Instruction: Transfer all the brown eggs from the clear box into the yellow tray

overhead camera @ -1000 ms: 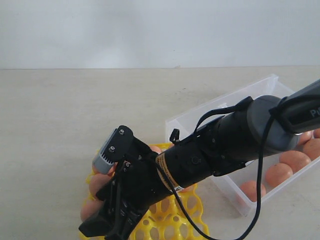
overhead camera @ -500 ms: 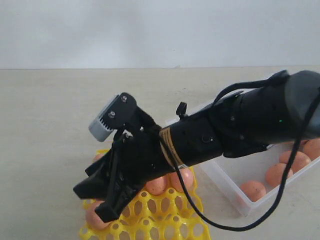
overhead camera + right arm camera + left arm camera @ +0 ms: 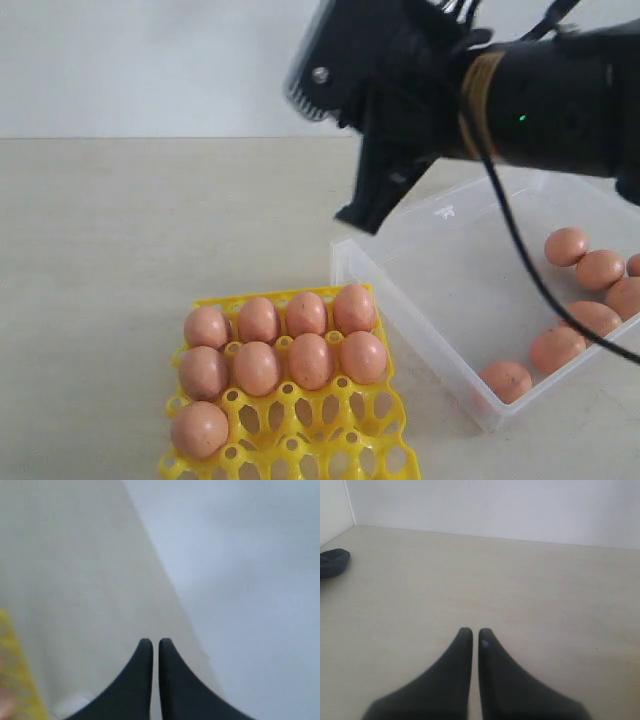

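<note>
A: Where were the matte brown eggs point(image 3: 310, 360)?
B: Nine in the bright yellow plastic egg tray point(image 3: 232, 400); others in the clear plastic box point(image 3: 440, 270). Right hand point(image 3: 352, 214) hung shut, empty; it needed opening before descending.

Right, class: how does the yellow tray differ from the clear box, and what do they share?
The yellow tray is opaque; the clear box is see-through. The tray seats nine brown eggs in sockets; the box's eggs lie loose on its floor. Both hold brown eggs on the table.
</note>
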You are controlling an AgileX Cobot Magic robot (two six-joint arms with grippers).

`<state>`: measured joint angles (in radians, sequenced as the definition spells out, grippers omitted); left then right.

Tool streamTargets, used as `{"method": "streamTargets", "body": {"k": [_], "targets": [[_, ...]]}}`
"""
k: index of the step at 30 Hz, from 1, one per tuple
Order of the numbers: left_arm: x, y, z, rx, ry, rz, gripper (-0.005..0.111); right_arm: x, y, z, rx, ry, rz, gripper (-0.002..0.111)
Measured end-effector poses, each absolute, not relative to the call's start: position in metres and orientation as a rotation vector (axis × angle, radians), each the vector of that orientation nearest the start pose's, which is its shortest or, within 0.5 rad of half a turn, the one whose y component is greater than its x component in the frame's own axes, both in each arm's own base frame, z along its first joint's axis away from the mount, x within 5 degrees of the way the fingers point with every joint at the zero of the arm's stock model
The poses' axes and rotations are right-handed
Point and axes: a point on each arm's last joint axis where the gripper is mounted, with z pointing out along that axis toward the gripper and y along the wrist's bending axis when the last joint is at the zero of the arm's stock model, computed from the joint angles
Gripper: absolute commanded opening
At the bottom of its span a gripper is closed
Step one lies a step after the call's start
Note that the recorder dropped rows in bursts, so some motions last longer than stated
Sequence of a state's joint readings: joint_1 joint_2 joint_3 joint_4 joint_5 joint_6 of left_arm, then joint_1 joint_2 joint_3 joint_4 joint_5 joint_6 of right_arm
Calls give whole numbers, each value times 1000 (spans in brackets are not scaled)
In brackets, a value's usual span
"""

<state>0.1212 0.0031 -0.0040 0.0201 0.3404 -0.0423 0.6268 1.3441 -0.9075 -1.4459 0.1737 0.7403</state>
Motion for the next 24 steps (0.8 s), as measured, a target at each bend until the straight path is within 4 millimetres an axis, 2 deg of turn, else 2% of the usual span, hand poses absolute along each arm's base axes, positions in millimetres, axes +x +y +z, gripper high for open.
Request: {"method": "streamTargets", "body": {"k": [5,8,12,16,17,20,22,24], "targets": [[53,7,184,-136,1818,75,4,262,111,322,-890,1707,-793,0],[53,7,184,-136,1818,75,4,269,79,328,-680,1752,-943,0],[53,7,184,-136,1818,75,4,280,29,336,-314,1768,-965,0],[53,7,184,-136,1818,75,4,282,-21,336,159,1749,-811,0],[53,7,184,-136,1818,75,4,281,-45,333,380,1740,-669,0],[53,7,184,-136,1818,75,4,283,-67,322,583,1772,-379,0],[53,7,184,-136,1818,75,4,285,-87,314,760,1760,-37,0],[53,7,184,-136,1818,75,4,283,-99,311,870,1716,149,0]]}}
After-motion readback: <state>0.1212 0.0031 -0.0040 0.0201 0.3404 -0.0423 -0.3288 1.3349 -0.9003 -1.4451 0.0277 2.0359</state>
